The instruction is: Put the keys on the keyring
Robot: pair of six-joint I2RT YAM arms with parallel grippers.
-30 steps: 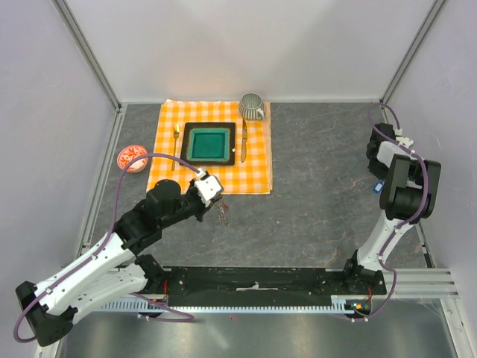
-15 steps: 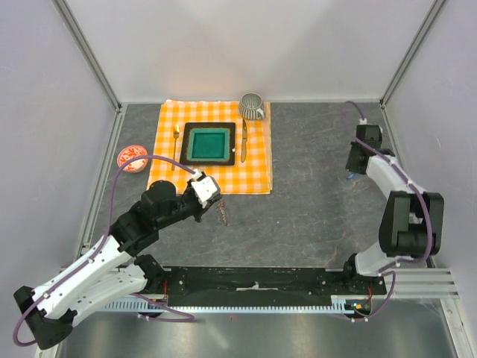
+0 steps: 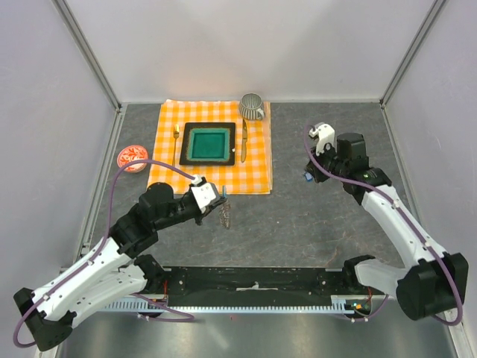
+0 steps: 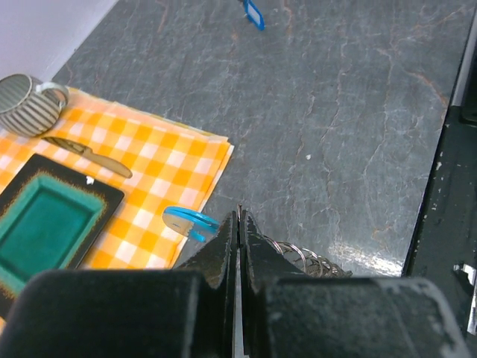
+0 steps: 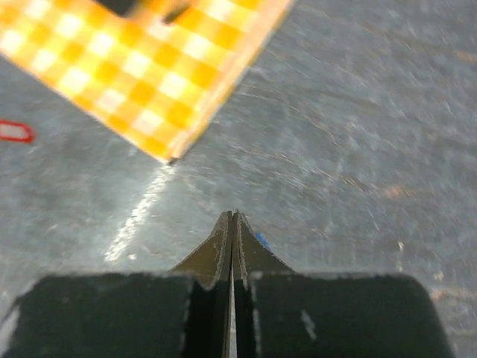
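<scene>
My left gripper (image 3: 216,195) is shut just in front of the checked cloth's near edge. In the left wrist view its jaws (image 4: 239,212) pinch a thin metal edge. The silvery coiled keyring (image 4: 317,259) bunches right behind them and hangs below the gripper in the top view (image 3: 226,214). A curved bright-blue tag (image 4: 188,221) sticks out to its left. My right gripper (image 3: 311,173) is shut over the table's right middle, with a small blue-tagged key (image 3: 306,177) at its tips. A bit of blue (image 5: 259,239) shows beside one finger. A small red tag (image 5: 13,131) shows at the far left of that blurred view.
An orange checked cloth (image 3: 253,168) carries a green square plate (image 3: 208,144) on a dark tray, a gold fork (image 3: 176,145), a gold knife (image 3: 244,138) and a striped cup (image 3: 252,107). A small red dish (image 3: 132,157) sits at the left wall.
My right arm has swung from the far right wall to the table's middle right, carrying the blue-tagged key. My left gripper has stayed almost in place with the keyring.
</scene>
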